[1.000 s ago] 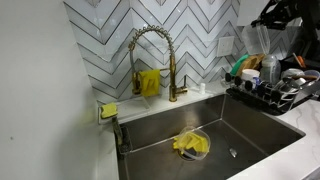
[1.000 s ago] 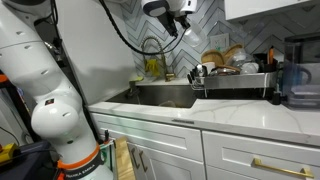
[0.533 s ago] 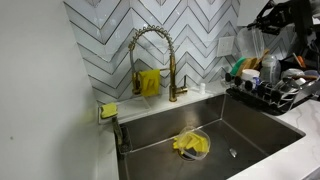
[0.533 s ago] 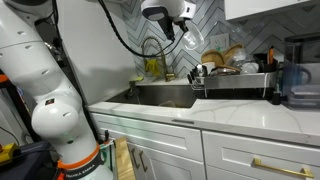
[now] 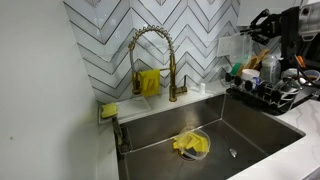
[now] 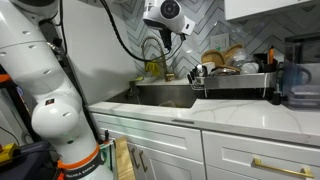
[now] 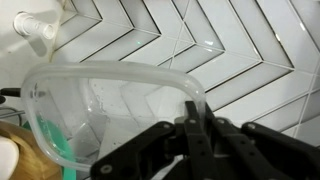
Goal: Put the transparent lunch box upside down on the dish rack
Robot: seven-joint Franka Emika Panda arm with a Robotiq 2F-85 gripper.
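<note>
My gripper [image 5: 254, 32] is shut on the rim of the transparent lunch box [image 5: 233, 48] and holds it in the air, just above the near end of the dish rack [image 5: 262, 101]. In the wrist view the clear box [image 7: 110, 100] fills the frame before the white tiles, with my fingers [image 7: 190, 112] pinching its edge. In an exterior view my gripper [image 6: 166, 40] points sideways, left of the black wire rack [image 6: 235, 84]; the box is hard to make out there. The rack holds several dishes.
A gold faucet [image 5: 150, 50] stands behind the steel sink [image 5: 262, 135]. A yellow cloth in a clear bowl [image 5: 192, 145] lies in the basin. A yellow sponge [image 5: 108, 110] sits at the sink's corner. A black appliance [image 6: 300, 82] stands beyond the rack.
My wrist has turned, but the gripper still points sideways. The lunch box has swung with it toward the faucet side and tilted.
</note>
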